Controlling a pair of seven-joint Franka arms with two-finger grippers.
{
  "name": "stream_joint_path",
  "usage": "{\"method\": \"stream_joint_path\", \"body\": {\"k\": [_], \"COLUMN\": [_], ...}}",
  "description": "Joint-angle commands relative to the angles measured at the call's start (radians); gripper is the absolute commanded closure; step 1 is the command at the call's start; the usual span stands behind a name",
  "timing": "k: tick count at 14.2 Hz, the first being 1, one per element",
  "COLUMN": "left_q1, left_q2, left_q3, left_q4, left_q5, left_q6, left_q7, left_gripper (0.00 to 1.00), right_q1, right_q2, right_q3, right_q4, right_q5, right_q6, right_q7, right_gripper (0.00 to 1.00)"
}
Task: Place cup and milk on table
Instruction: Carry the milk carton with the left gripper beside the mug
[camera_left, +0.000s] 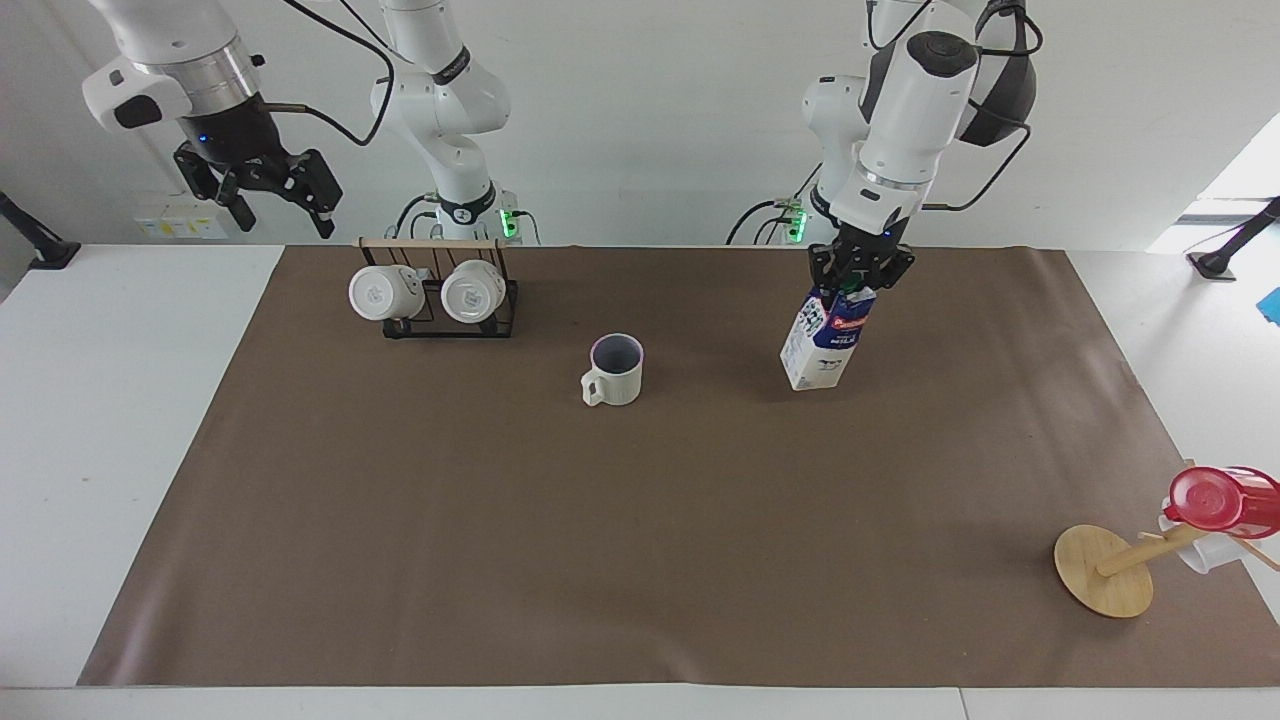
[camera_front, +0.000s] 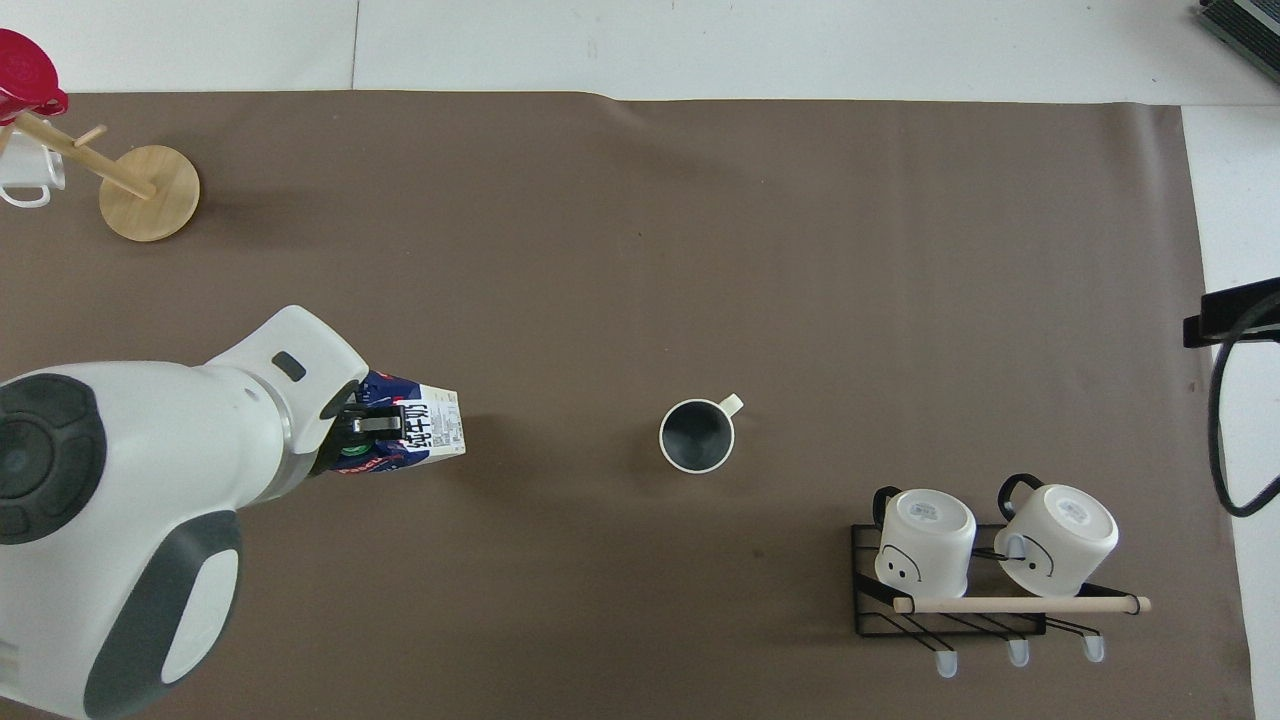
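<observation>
The milk is held by its top in the left gripper, whose fingers are clamped on the carton's gable; the carton is tilted and is carried just above the brown sheet of the table, toward the left arm's end from the cup. Whether its lower edge touches the sheet cannot be told. The cup is seen upright on the sheet near the middle of the table, well apart from the carton. The right gripper is raised with its fingers spread, empty, over the white tabletop at the right arm's end, beside a black wire rack on which two white mugs are stored. A wooden stand with a red cup is seen at the far corner of the left arm's end.
</observation>
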Motion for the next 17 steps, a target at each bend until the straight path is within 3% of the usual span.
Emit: {"method": "stream_joint_path", "body": {"k": [1, 9, 17], "left_q1": [-0.129, -0.209, -0.211], "left_q2": [0.084, 0.218, 0.224], "left_q3": [0.015, 0.015, 0.014], "left_q4": [0.066, 0.118, 0.121], "left_q5": [-0.005, 0.030, 0.030], "left_q6": [0.020, 0.129, 0.114], "left_q7": [-0.177, -0.209, -0.209], "left_gripper": [0.55, 0.55, 0.52], "right_q1": [0.003, 0.004, -0.003], "right_q2": [-0.053, -0.064, -0.058], "right_q3": [0.001, 0.001, 0.001], "right_q4": [-0.094, -0.129, -0.122], "right_q5": [0.005, 0.007, 0.013], "right_q6": [0.046, 0.058, 0.052], "right_q7": [-0.030, -0.023, -0.026], "right_gripper": [0.00, 0.00, 0.00]}}
